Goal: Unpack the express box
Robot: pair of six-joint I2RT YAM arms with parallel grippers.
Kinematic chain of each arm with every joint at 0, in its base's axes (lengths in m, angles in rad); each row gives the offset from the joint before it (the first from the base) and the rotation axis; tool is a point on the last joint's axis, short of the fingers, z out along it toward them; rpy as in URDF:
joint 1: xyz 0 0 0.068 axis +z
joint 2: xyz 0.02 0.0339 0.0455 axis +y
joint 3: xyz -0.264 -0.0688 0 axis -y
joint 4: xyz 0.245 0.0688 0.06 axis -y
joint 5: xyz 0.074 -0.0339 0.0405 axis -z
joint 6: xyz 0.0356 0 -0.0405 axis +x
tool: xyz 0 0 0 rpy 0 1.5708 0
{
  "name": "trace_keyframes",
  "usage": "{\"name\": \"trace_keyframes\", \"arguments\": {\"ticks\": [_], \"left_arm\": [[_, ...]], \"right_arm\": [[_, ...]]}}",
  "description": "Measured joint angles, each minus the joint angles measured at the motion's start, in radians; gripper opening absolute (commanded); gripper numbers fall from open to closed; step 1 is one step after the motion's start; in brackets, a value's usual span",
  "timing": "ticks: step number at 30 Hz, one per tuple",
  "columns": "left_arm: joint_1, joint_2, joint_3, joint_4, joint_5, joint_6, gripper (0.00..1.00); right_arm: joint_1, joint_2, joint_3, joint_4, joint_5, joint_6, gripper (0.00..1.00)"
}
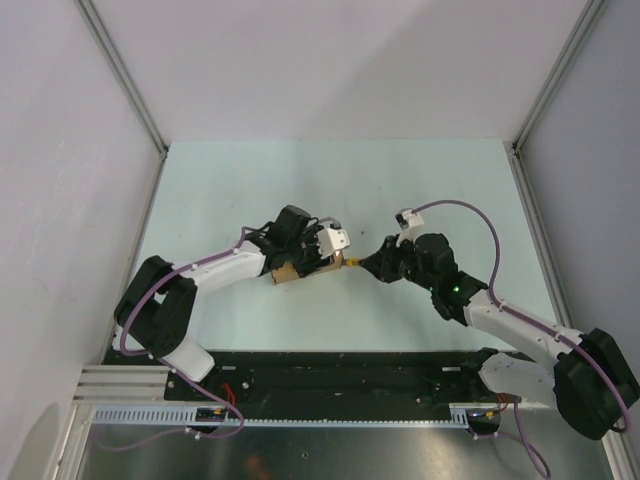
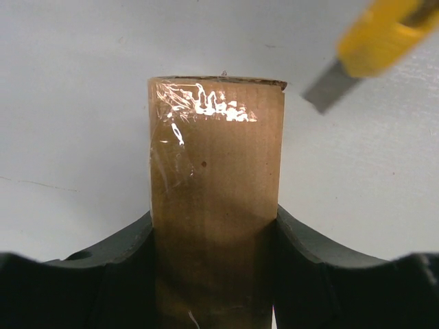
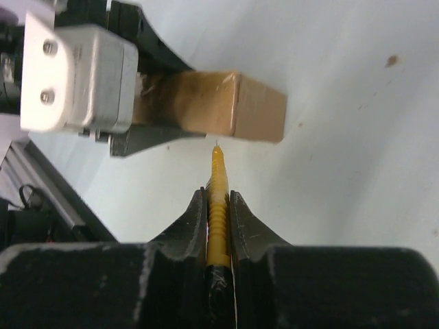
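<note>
The express box (image 2: 216, 192) is a brown cardboard box with clear tape on it. My left gripper (image 2: 214, 274) is shut on its sides. In the top view the box (image 1: 287, 270) lies at the table's middle under my left gripper (image 1: 318, 258). My right gripper (image 3: 218, 205) is shut on a slim yellow-and-black utility knife (image 3: 218, 205), blade out. The blade tip is just short of the box's side (image 3: 226, 103), and I cannot tell if it touches. The knife (image 2: 374, 44) shows at the upper right of the left wrist view. In the top view my right gripper (image 1: 372, 264) points left at the box.
The pale green table (image 1: 330, 190) is bounded by grey walls left, right and back. A black base rail (image 1: 330, 375) runs along the near edge. The left gripper's white housing (image 3: 72, 75) sits close to the knife's left.
</note>
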Motion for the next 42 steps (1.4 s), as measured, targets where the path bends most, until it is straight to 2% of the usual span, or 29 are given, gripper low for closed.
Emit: {"name": "trace_keyframes", "arguments": {"ticks": [4,9,19,42], "left_arm": [[-0.002,0.000,0.000,0.004,-0.006,0.000,0.19],[-0.015,-0.011,-0.017,0.020,-0.023,0.007,0.20],[-0.034,-0.026,-0.037,0.042,-0.059,0.026,0.21],[-0.039,-0.027,-0.039,0.044,-0.071,0.026,0.20]], "right_arm": [[-0.008,-0.040,-0.008,-0.044,-0.031,0.013,0.00],[-0.054,-0.051,-0.008,-0.018,-0.002,0.039,0.00],[-0.067,0.075,0.010,0.105,0.014,0.081,0.00],[-0.068,0.115,0.039,0.164,0.020,0.089,0.00]]}}
